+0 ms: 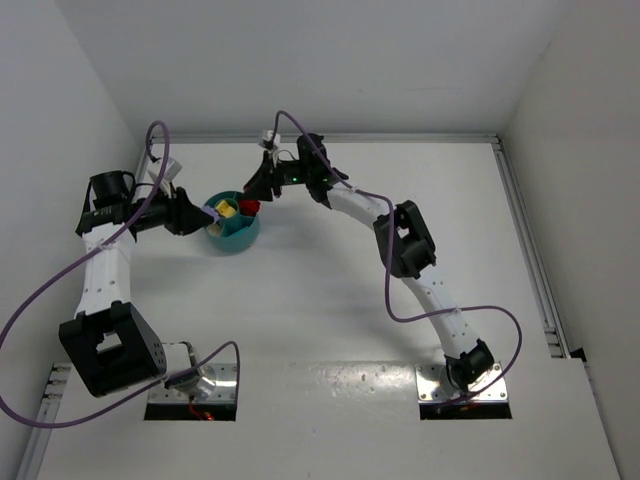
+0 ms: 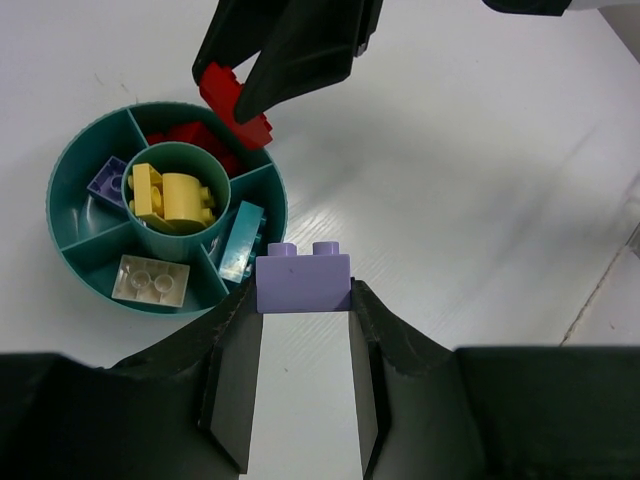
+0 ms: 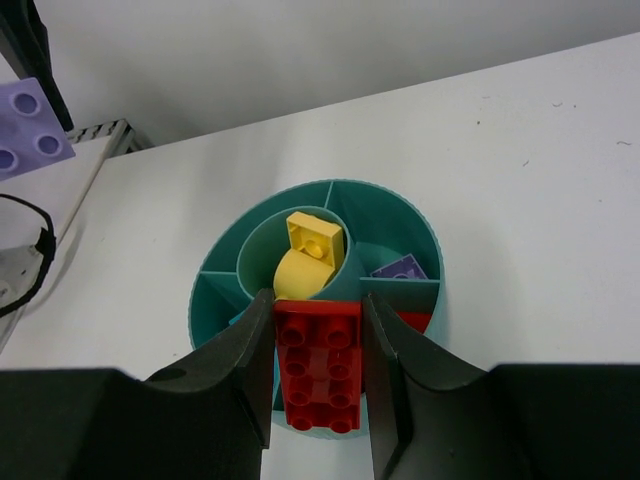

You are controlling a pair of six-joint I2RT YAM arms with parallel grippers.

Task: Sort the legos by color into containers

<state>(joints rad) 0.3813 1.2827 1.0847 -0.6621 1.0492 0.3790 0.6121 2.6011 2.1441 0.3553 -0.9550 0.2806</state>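
On the left gripper (image 2: 304,300) the jaws are closed to brick width, pinching a lilac brick (image 2: 303,285) by its sides, two studs showing, just beside the bowl. The right gripper (image 3: 318,305) is likewise clamped on a red eight-stud brick (image 3: 318,365), which hangs over the bowl's edge by the red wedge. One bowl (image 2: 72,195): round, teal plastic, a central cup ringed by four wedges. It sits at the table's far left, between the two grippers. The cup holds two yellow pieces (image 2: 172,195). The wedges hold one small lilac brick (image 2: 105,180), one teal bar (image 2: 242,240) tilted on edge, one pale clear-looking brick (image 2: 150,280), and red bricks (image 2: 195,138) too overlapped to count. The table (image 1: 330,300) is white, matt and lightly scuffed. White walls (image 1: 300,60) close in on three sides, with a metal rail (image 1: 530,250) along the right edge.
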